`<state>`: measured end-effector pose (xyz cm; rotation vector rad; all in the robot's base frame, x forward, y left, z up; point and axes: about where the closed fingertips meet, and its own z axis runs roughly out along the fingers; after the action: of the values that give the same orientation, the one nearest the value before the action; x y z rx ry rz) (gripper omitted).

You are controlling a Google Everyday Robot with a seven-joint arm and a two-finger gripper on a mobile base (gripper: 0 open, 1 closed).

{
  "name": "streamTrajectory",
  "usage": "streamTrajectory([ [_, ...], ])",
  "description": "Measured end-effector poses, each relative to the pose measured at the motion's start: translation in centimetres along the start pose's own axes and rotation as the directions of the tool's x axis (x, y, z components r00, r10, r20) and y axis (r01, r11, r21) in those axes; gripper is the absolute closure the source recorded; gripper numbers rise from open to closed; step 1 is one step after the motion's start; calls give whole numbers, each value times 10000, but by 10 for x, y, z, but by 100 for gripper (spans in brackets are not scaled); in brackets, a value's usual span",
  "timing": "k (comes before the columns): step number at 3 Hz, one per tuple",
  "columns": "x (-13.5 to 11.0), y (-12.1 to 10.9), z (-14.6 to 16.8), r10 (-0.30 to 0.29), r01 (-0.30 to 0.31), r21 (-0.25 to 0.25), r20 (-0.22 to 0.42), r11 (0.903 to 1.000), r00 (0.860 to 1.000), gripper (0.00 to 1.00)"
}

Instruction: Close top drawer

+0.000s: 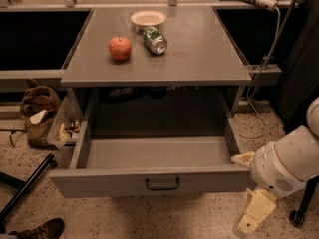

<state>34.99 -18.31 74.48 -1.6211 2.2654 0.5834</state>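
the hand (255, 207) hangs low beside the right front corner of the top drawer (99, 182), near the floor; it is open. the drawer stands pulled far out from under the desk (199, 59), its loop handle (162, 184) centred on the front. to close it well, the hand should come round onto the flat front, near the handle rather than the corner, and push straight in so the drawer does not skew. a gentle finish should keep the can (154, 40), lying on its side above, from rolling.
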Motion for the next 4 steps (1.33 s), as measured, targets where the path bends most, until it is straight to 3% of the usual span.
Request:
streamTrajectory([
  [2, 5, 9, 54, 84, -79, -818, 60, 9966, 9999, 0],
  [4, 7, 14, 80, 74, -57, -1223, 141, 9925, 9999, 0],
])
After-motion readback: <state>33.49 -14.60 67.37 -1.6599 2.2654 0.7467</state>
